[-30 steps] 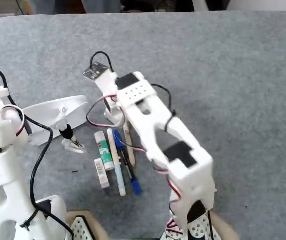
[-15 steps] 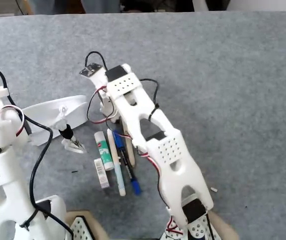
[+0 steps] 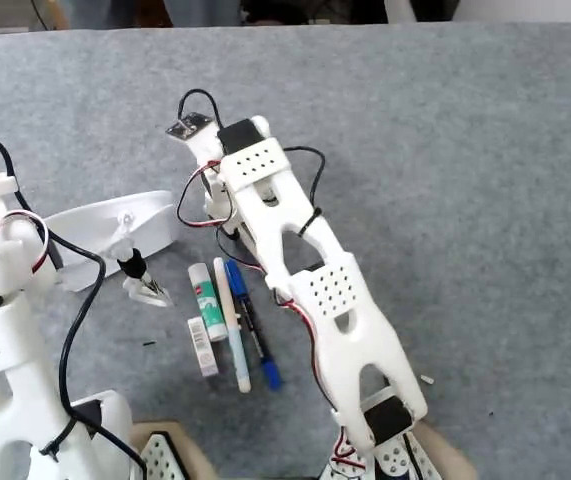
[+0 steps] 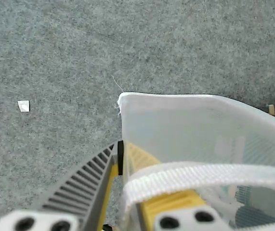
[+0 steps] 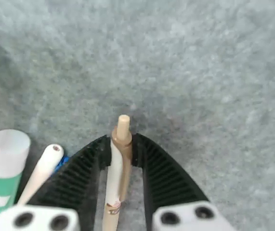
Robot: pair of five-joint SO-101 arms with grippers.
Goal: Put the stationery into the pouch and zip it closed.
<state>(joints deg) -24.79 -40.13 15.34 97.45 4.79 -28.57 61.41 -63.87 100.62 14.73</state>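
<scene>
The white mesh pouch [image 3: 105, 232] lies at the left of the grey mat, and my left gripper [image 4: 120, 155] is shut on its edge [image 4: 127, 125], holding its mouth up. A beige wooden pencil [image 5: 119, 159] stands between the black fingers of my right gripper [image 5: 122, 144], which is shut on it just right of the pouch. Below it on the mat lie a glue stick [image 3: 206, 300], a white pen [image 3: 232, 326], a blue pen [image 3: 253, 328] and a small white eraser [image 3: 202, 347], side by side.
The right arm [image 3: 305, 280] slants from the near edge over the stationery row. The mat's far and right parts are bare grey felt [image 3: 465, 150]. A tiny white scrap [image 3: 426, 379] lies near the right arm's base.
The right arm swung over the stationery and closed on the wooden pencil, which no longer lies beside the blue pen. The left arm and pouch stayed still.
</scene>
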